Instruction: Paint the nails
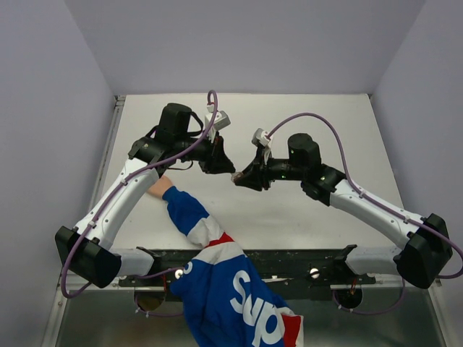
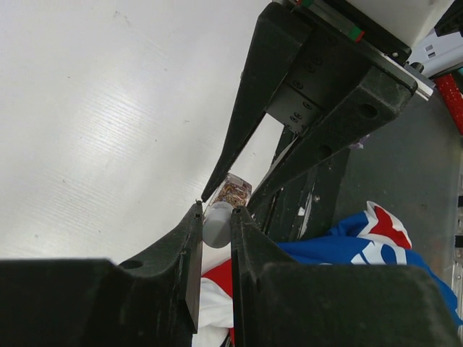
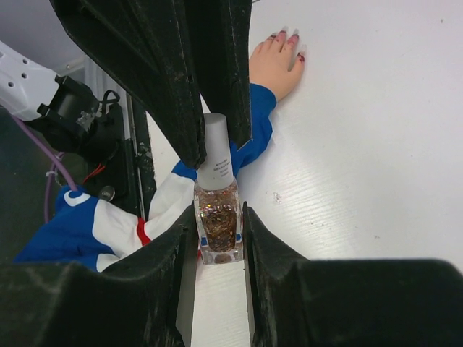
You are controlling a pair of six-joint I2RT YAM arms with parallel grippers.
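A bare hand [image 3: 275, 65] lies flat on the white table, its pinkish-red nails [image 3: 293, 37] pointing away; it also shows in the top view [image 1: 157, 188] beneath my left arm. My right gripper [image 3: 219, 217] is shut on a clear glitter polish bottle [image 3: 219, 224] and holds it above the table. My left gripper [image 2: 215, 210] is shut on the bottle's pale cap [image 2: 217, 224]. The cap [image 3: 215, 152] is still on the bottle. Both grippers meet tip to tip at mid-table [image 1: 234, 176], to the right of the hand.
The blue, white and red sleeve [image 1: 217, 275] runs from the hand across the black rail [image 1: 289, 260] at the near edge, between the two arm bases. Grey walls enclose the table on the left, right and back.
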